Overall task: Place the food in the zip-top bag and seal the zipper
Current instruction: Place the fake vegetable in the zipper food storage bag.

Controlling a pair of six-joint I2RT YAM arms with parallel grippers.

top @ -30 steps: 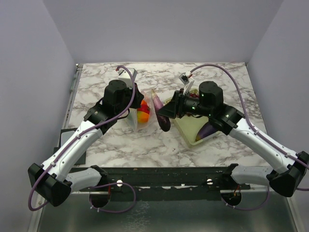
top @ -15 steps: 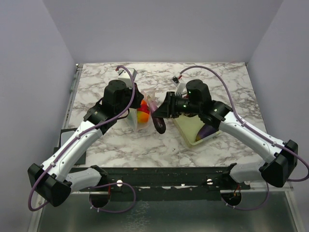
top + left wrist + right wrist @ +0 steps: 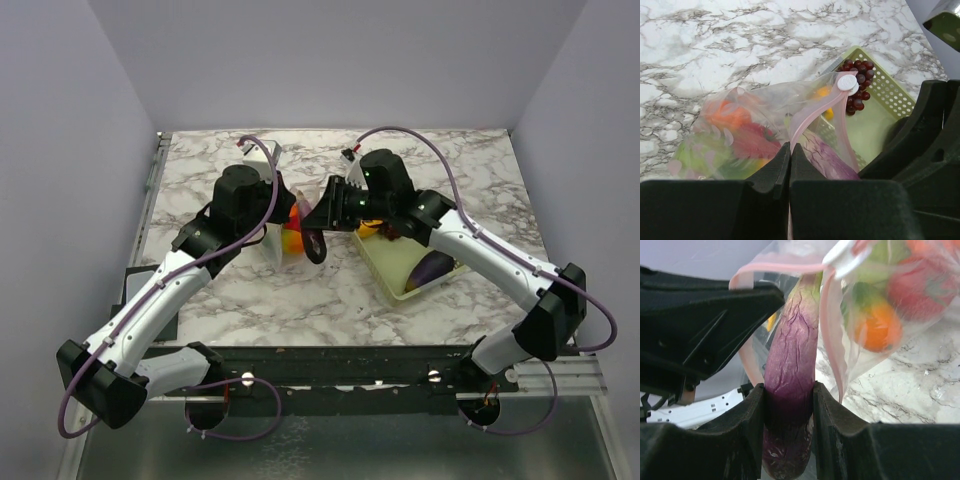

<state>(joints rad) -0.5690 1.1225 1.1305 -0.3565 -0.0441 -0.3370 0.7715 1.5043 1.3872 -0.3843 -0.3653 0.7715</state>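
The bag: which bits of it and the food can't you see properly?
- Top view: the bag mouth, hidden under the right arm.
- Left wrist view: the eggplant's lower half, behind the left claw.
- Right wrist view: food inside the bag, blurred by its plastic.

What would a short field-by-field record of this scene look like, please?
left gripper: pinching the zipper at the bag's mouth
right gripper: gripping the eggplant
eggplant: stem end entering the bag mouth
zip-top bag: open, unsealed
toy food: orange, red, green pieces in bag
basket: grapes, second eggplant
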